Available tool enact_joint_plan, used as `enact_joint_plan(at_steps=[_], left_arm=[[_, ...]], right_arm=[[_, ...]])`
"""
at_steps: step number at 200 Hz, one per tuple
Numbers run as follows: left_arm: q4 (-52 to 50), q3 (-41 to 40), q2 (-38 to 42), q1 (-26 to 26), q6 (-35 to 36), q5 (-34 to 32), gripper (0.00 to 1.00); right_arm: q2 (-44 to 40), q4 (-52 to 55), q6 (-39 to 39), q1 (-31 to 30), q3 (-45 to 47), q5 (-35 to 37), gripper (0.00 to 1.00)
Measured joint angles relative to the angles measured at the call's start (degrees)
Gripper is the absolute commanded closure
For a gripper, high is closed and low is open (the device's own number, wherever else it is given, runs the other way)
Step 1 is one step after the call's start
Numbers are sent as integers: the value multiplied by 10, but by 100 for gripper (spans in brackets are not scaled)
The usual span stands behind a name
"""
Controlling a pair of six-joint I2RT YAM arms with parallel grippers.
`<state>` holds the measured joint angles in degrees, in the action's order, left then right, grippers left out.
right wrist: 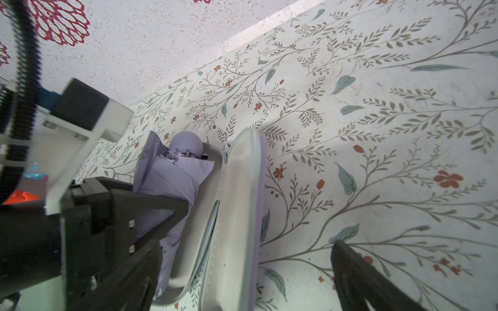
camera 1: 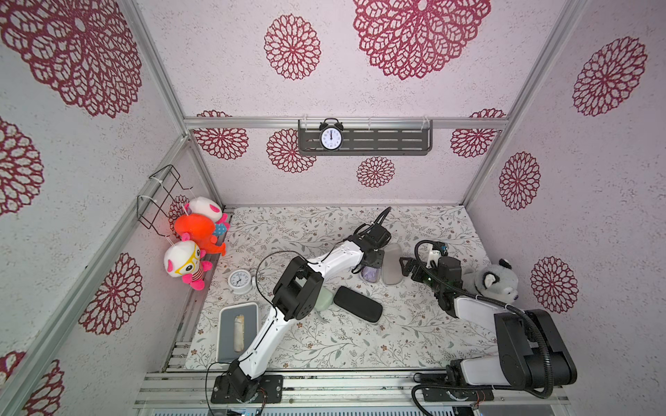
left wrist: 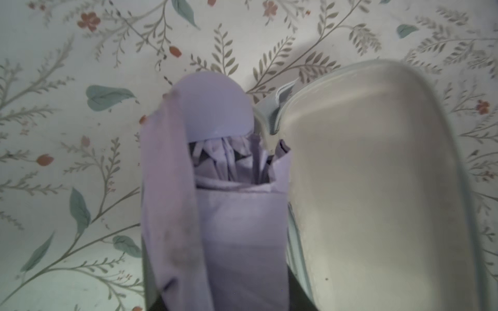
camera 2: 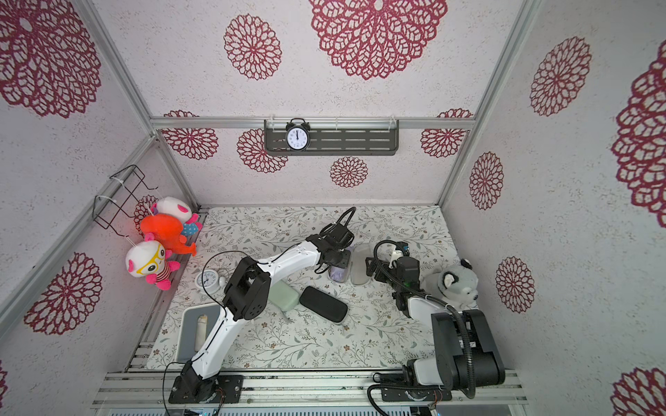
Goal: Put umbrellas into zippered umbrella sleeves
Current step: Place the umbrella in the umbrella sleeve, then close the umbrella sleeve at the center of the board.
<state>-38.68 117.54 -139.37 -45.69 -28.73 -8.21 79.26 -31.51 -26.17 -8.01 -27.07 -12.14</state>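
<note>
Mint green shows first: a rounded mint green clamshell sleeve [camera 2: 286, 296] lies shut on the floral-print worktop [camera 1: 414, 324], partly under the left arm. A black oblong clamshell sleeve [camera 1: 357, 303] lies shut just beside it. No mint or black umbrella lies loose, so those two pairs look finished, though their contents are hidden. Further right, the left end effector [camera 1: 374, 260] is clamped on the lilac folded fabric umbrella [right wrist: 175, 177]. The umbrella rests in the lower half of the open lilac sleeve with grey lining [right wrist: 237, 215], round cap at the far end. The right end effector [camera 1: 405, 267] hangs just beside the raised lid, jaws spread wide and empty. Left to do, by my reading: release, fold the lid over, zip.
</note>
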Motion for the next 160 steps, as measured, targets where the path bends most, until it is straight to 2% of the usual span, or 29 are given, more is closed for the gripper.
enact_joint_plan(at_steps=[64,100,136,160], left_arm=[[1,-1,-8,0,-11,0,32],[21,-39,20,0,-13,-3,22],[57,-107,97,6,-12,-8,22],[108,-170,158,22,-15,3,36]], right_arm=[[18,-3,-22,0,3,1,2],[33,8,-23,0,0,25,7],[49,34,-20,9,-23,59,20],[87,32,-16,9,-52,57,30]])
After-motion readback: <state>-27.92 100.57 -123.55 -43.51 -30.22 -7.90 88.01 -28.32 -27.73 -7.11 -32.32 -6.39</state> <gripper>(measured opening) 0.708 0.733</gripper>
